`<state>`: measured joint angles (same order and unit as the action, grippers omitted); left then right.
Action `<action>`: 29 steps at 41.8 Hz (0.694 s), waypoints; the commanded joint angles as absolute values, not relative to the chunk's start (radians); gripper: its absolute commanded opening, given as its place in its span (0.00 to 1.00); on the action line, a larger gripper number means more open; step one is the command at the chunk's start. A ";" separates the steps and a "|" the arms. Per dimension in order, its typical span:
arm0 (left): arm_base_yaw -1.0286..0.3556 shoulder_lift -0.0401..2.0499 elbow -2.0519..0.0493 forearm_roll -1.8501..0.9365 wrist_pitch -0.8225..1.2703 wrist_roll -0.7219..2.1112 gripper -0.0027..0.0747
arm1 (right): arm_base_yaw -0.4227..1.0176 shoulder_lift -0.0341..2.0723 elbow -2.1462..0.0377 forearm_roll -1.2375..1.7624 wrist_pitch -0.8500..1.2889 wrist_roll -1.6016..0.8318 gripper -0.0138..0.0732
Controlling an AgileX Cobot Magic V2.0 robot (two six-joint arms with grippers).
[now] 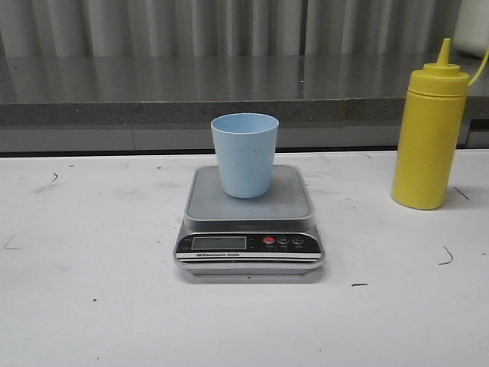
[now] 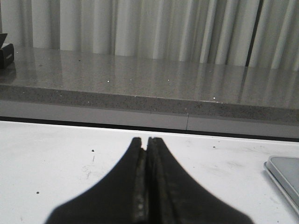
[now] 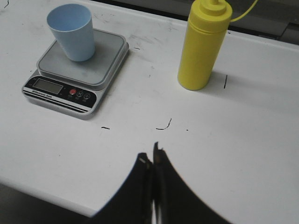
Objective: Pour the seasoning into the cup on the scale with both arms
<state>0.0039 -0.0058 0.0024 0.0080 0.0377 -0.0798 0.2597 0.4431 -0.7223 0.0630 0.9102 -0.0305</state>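
The pale blue cup stands upright on the steel platform of the silver-grey scale at the table's middle; both also show in the right wrist view, the cup on the scale. The yellow seasoning bottle stands upright at the right, apart from the scale; it also shows in the right wrist view. My left gripper is shut and empty, well above the table left of the scale's corner. My right gripper is shut and empty near the table's front edge. Neither gripper shows in the front view.
A grey speckled counter ledge runs along the back of the white table, with corrugated panels behind. A yellow cord trails from the bottle's top. A dark object sits on the ledge in the left wrist view.
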 commanded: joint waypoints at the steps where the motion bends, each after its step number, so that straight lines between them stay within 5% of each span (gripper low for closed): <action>1: 0.005 -0.022 0.025 0.016 -0.062 -0.096 0.01 | 0.260 0.450 -0.749 0.055 0.851 -0.040 0.08; 29: -0.017 -0.024 0.029 0.012 -0.070 -0.096 0.01 | 0.260 0.450 -0.749 0.055 0.852 -0.040 0.08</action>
<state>-0.0059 -0.0058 0.0024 0.0119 0.0166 -0.0834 0.2597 0.4431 -0.7223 0.0630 0.9137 -0.0305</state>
